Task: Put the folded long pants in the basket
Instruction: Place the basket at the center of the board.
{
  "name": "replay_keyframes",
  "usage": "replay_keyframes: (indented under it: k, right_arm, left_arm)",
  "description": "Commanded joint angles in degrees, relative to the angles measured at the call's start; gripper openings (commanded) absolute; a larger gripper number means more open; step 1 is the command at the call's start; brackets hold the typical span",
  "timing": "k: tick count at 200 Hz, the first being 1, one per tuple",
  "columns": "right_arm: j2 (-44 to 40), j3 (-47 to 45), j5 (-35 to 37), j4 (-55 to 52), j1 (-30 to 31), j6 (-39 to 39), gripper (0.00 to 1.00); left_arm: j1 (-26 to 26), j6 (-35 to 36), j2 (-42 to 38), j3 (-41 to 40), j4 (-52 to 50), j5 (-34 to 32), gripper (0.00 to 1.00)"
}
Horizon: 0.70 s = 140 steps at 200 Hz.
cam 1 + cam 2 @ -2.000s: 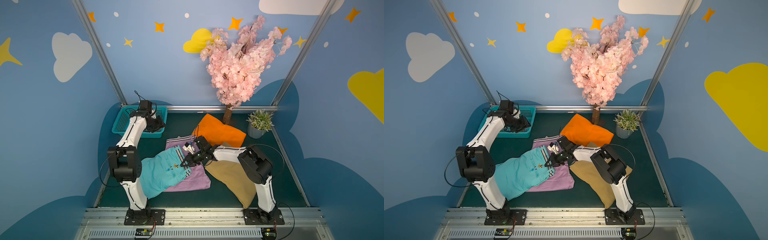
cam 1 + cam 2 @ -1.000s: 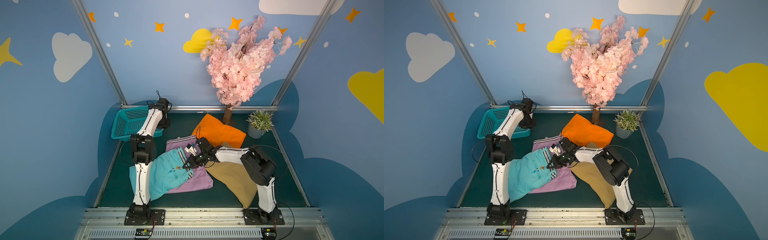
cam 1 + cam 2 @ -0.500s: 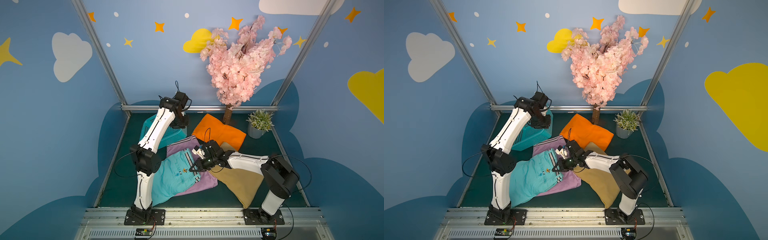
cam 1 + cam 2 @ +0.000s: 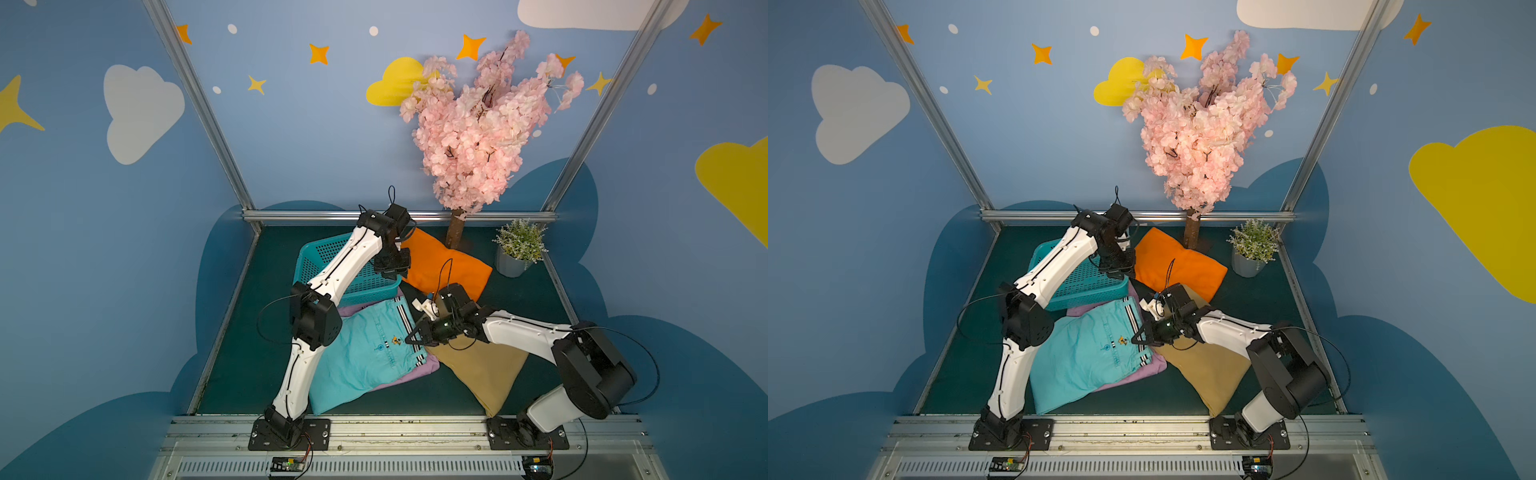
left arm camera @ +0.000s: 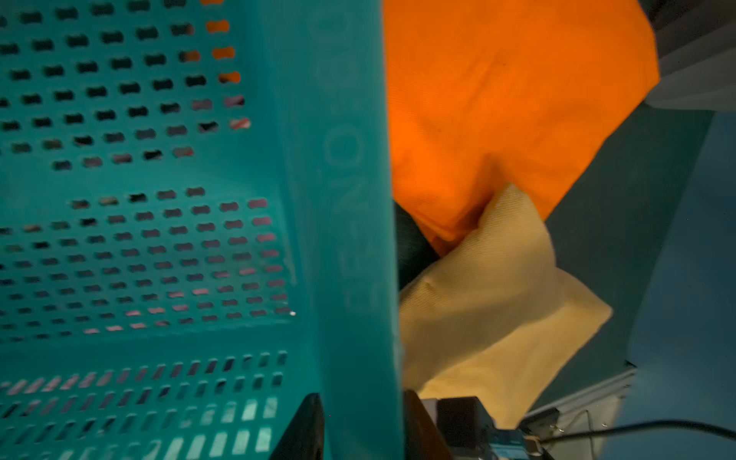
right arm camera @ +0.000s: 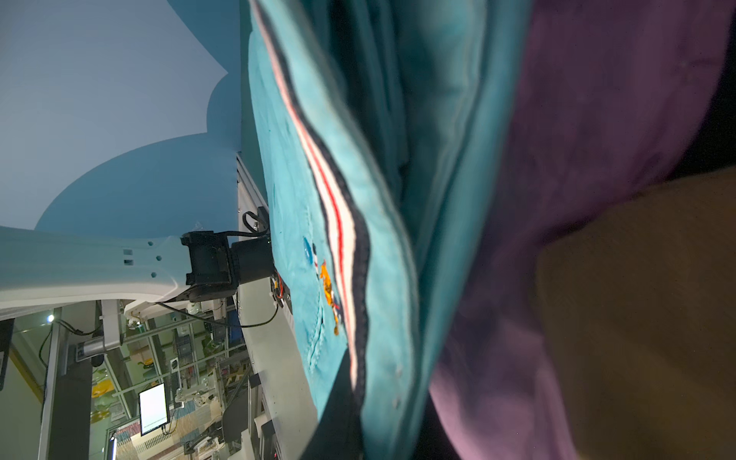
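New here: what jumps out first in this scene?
A pink blossom tree towers at the back. In front, the right gripper pinches the teal trousers at their striped waistband, while the left gripper straddles the rim of the teal basket beside the orange trousers.

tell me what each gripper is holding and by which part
The right gripper pinches the teal pants at the striped waistband edge. The left gripper straddles the basket at its rim; whether it grips cannot be told.
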Motion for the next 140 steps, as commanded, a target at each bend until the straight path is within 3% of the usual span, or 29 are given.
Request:
replay_keyframes:
  k: [1, 34, 59, 100, 119, 140]
  right_arm:
    - [-2.6, -0.5, -0.6, -2.5, -2.6, -1.9, 0.00]
    - [-4.2, -0.6, -0.8, -3.0, -5.0, -1.7, 0.00]
    - [-4.9, -0.1, -1.4, -4.0, -5.2, -1.7, 0.00]
    - [-9.0, -1.8, 1.7, -6.8, -6.8, -1.1, 0.00]
    - [-9.7, -2.4, 2.3, -6.9, -8.4, -0.5, 0.00]
    - [-8.6, -2.1, 2.7, -8.3, -10.2, -1.4, 0.00]
  left_arm:
    - [-0.7, -0.9, -1.1, 1.7, 2.0, 5.7, 0.52]
    - [1.6, -0.6, -8.8, -0.7, 2.7, 0.5, 0.61]
    - [3.0, 0.0, -18.4, -11.1, 4.2, -5.3, 0.60]
    - [9.2, -7.9, -48.7, -51.5, 17.8, -11.5, 0.64]
    - [12.7, -12.4, -60.8, -70.9, 24.3, -8.9, 0.67]
    - [13.1, -16.5, -67.3, -85.1, 28.2, -6.3, 0.66]
